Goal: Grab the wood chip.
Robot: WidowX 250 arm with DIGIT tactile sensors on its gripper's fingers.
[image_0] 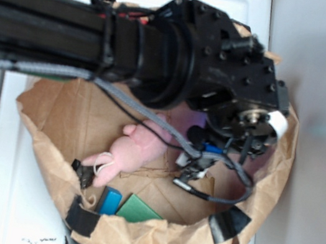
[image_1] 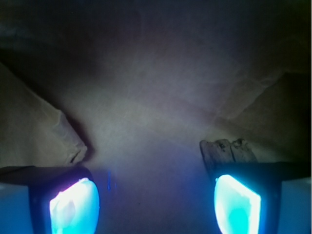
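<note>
A white tabletop (image_0: 21, 211) fills the exterior view, and on it sits a torn brown paper bag (image_0: 56, 116) patched with black tape. I see a pink plush (image_0: 136, 149) lying in the bag's middle, with a flat green block (image_0: 140, 209) and a blue piece (image_0: 110, 201) toward the near rim. My arm (image_0: 163, 46) crosses from the left and dips into the bag's right side; its bulk hides the gripper and the wood chip here.

The wrist view shows the dim paper floor of the bag, with a torn flap (image_1: 34, 131) on the left. The gripper (image_1: 156, 202) stands wide open with nothing between its fingers (image_1: 74, 207), both glowing blue. The wood chip (image_1: 226, 151) lies on the floor at the right, just above the right finger and seemingly partly under it. Its jagged end points up the frame; the long axis seems to run along that line, though the lower part is hidden.

I judge this the approach step: the chip is off-centre, so I need to shift right until it sits between the fingers, then descend and close.
</note>
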